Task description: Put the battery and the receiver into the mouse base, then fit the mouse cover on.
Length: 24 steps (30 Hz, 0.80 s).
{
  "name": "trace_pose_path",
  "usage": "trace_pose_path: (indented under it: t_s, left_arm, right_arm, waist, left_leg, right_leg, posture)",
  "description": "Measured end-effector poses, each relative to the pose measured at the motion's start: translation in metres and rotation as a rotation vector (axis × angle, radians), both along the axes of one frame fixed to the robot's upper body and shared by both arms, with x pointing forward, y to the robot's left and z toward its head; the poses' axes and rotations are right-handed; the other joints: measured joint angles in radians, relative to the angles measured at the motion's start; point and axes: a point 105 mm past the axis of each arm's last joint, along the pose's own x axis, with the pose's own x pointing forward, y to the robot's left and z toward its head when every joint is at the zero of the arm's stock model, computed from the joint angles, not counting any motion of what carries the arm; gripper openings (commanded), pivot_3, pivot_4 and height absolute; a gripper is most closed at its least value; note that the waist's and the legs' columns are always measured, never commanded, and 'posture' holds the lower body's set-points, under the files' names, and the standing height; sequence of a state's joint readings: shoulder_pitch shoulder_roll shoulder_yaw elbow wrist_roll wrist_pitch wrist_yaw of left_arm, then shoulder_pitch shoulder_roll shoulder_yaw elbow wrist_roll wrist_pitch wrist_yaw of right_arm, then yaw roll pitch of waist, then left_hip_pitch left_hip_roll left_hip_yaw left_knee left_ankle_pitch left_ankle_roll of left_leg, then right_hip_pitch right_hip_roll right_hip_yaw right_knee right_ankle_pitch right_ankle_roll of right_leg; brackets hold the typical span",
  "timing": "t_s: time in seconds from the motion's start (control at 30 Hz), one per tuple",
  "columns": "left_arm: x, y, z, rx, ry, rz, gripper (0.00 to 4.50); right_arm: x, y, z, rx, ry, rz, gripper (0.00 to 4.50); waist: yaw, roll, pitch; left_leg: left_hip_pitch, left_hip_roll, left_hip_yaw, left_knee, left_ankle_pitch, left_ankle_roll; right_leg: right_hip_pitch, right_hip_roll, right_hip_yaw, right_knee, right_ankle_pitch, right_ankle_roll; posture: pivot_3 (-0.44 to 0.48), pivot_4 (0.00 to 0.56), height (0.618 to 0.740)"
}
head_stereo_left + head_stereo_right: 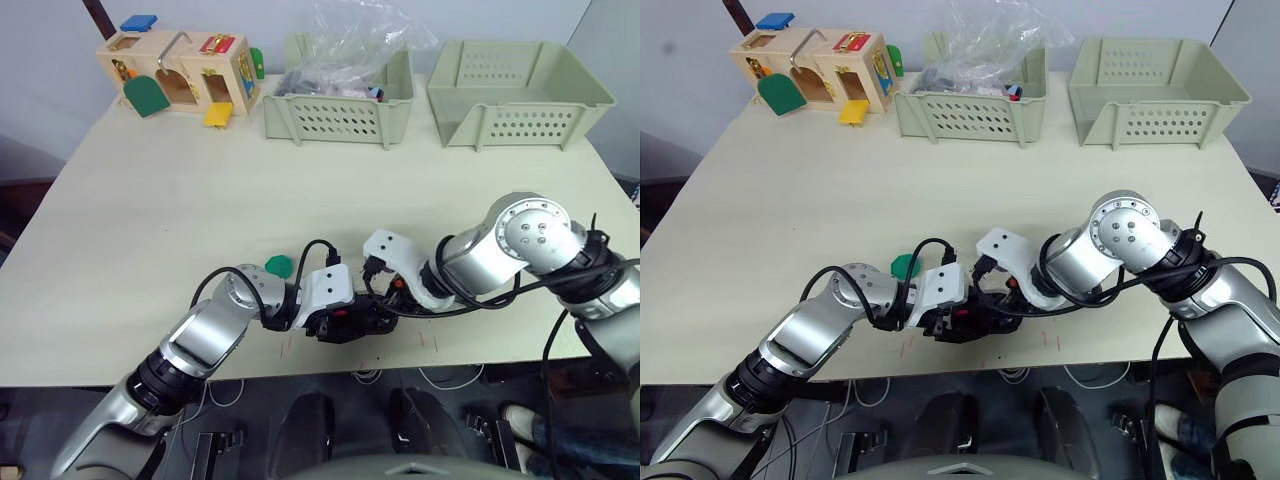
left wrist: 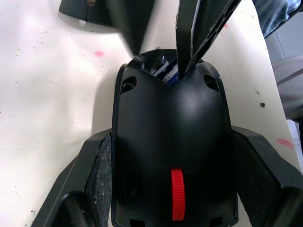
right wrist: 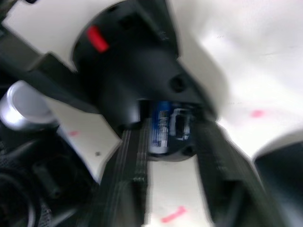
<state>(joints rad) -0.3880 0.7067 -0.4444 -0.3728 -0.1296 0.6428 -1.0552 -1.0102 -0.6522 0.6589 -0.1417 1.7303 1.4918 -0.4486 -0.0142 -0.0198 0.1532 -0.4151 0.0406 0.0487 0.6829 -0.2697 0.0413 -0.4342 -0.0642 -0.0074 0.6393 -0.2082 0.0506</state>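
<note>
Pale desk (image 1: 150, 200) up top, both hands meeting near its front edge. Left wrist: left hand (image 2: 173, 175) clamped on black oval mouse base (image 2: 173, 142). Right wrist: right hand (image 3: 173, 156), fingers apart, straddles blue-white battery (image 3: 163, 125) lying lengthwise between them in the base.

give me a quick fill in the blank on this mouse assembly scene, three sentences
1. The left gripper clamps the mouse base from ____ sides.
2. The battery lies ____ the mouse base.
3. The scroll wheel on the mouse base is coloured ____.

Missing words: both; inside; red
</note>
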Motion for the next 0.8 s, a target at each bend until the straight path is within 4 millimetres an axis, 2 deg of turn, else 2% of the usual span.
trace_pose_path:
  t_s: [0.03, 0.1, 0.13, 0.23, 0.3, 0.33, 0.47, 0.53, 0.67, 0.7, 0.73, 0.8]
  left_arm:
    - [0.000, 0.000, 0.000, -0.001, 0.000, 0.000, 2.87]
    - [0.000, -0.001, 0.000, -0.003, 0.000, -0.001, 2.87]
    - [0.000, -0.001, 0.000, -0.003, 0.001, 0.000, 2.87]
    - [0.000, 0.000, 0.000, -0.003, -0.001, 0.004, 2.87]
    - [0.000, -0.003, 0.001, -0.006, -0.004, -0.003, 2.87]
    - [0.000, -0.002, -0.001, -0.009, -0.001, 0.005, 2.87]
    - [0.000, -0.001, -0.001, -0.007, -0.001, 0.006, 2.87]
    - [0.001, -0.001, -0.001, -0.007, -0.003, 0.007, 2.87]
    - [0.002, 0.000, -0.001, -0.006, -0.003, 0.007, 2.87]
    - [0.002, 0.000, -0.001, -0.006, -0.003, 0.006, 2.87]
    - [0.002, 0.000, -0.001, -0.006, -0.003, 0.006, 2.87]
    - [0.002, 0.000, -0.002, -0.005, -0.001, 0.007, 2.87]
  right_arm:
    - [0.001, -0.004, 0.001, 0.000, 0.001, -0.010, 3.36]
    - [0.000, -0.013, 0.005, 0.001, 0.003, -0.014, 3.36]
    - [-0.002, -0.021, 0.013, 0.012, -0.007, -0.005, 3.36]
    - [-0.008, -0.029, 0.032, 0.057, -0.061, 0.030, 3.36]
    - [-0.015, -0.032, 0.035, 0.114, -0.084, 0.036, 3.36]
    - [-0.025, -0.034, 0.033, 0.222, -0.090, 0.022, 3.36]
    - [-0.038, -0.040, 0.032, 0.359, -0.179, 0.031, 3.36]
    - [-0.040, -0.043, 0.034, 0.441, -0.202, 0.026, 3.36]
    - [-0.038, -0.050, 0.020, 0.599, -0.327, -0.017, 3.36]
    - [-0.036, -0.049, 0.017, 0.628, -0.353, -0.029, 2.85]
    - [-0.034, -0.048, 0.009, 0.642, -0.386, -0.013, 2.60]
    - [-0.031, -0.045, 0.000, 0.658, -0.403, 0.000, 1.60]
  waist:
    - [0.000, 0.001, 0.000]
    - [0.002, 0.001, 0.001]
    - [0.002, 0.001, 0.002]
    - [0.002, 0.001, 0.002]
    - [0.007, 0.000, 0.001]
    - [0.011, -0.002, 0.000]
    - [0.011, 0.000, 0.001]
    - [0.010, 0.000, 0.001]
    - [0.010, -0.001, 0.000]
    - [0.009, -0.001, 0.000]
    - [0.009, -0.001, 0.000]
    - [0.009, -0.001, 0.000]
  left_leg:
    - [-0.001, 0.000, 0.000, 0.000, 0.000, 0.000]
    - [-0.002, 0.000, 0.000, 0.000, 0.000, 0.000]
    - [-0.002, 0.000, 0.000, 0.000, 0.000, 0.000]
    - [-0.001, 0.000, 0.000, 0.000, 0.000, 0.000]
    - [-0.002, 0.000, -0.001, 0.000, 0.000, 0.000]
    - [-0.002, 0.000, -0.004, 0.000, 0.000, 0.000]
    - [-0.001, -0.001, -0.002, 0.000, 0.000, 0.000]
    - [0.000, -0.001, -0.001, 0.000, 0.000, 0.000]
    - [0.001, 0.000, -0.001, 0.001, 0.000, 0.000]
    - [0.001, 0.000, -0.002, 0.001, 0.000, 0.000]
    - [0.001, 0.000, -0.001, 0.001, 0.000, 0.000]
    - [0.001, 0.000, -0.001, 0.001, 0.000, 0.000]
  right_leg:
    - [-0.001, 0.000, 0.000, 0.000, 0.000, 0.000]
    - [-0.001, 0.000, 0.000, -0.001, 0.000, 0.000]
    - [-0.001, 0.000, 0.000, -0.001, 0.000, 0.001]
    - [-0.001, 0.000, 0.000, -0.001, 0.000, 0.000]
    - [0.000, 0.000, -0.001, -0.002, 0.000, -0.001]
    - [0.002, 0.000, -0.003, -0.004, 0.000, 0.001]
    - [0.002, 0.000, -0.002, -0.004, 0.000, 0.002]
    - [0.003, 0.000, -0.001, -0.004, 0.000, 0.002]
    - [0.003, 0.001, -0.001, -0.004, -0.004, 0.004]
    - [0.003, 0.001, -0.001, -0.003, -0.004, 0.004]
    - [0.003, 0.001, -0.001, -0.003, -0.004, 0.004]
    - [0.003, 0.002, -0.001, -0.003, -0.004, 0.003]
  posture:
    - [0.000, 0.150, 0.740]
    - [0.000, 0.150, 0.740]
    - [0.000, 0.150, 0.740]
    - [0.000, 0.150, 0.740]
    - [0.000, 0.150, 0.740]
    - [0.000, 0.150, 0.740]
    - [0.000, 0.150, 0.740]
    - [0.000, 0.150, 0.740]
    - [0.000, 0.150, 0.740]
    - [0.000, 0.150, 0.740]
    - [0.000, 0.150, 0.740]
    - [0.000, 0.150, 0.740]
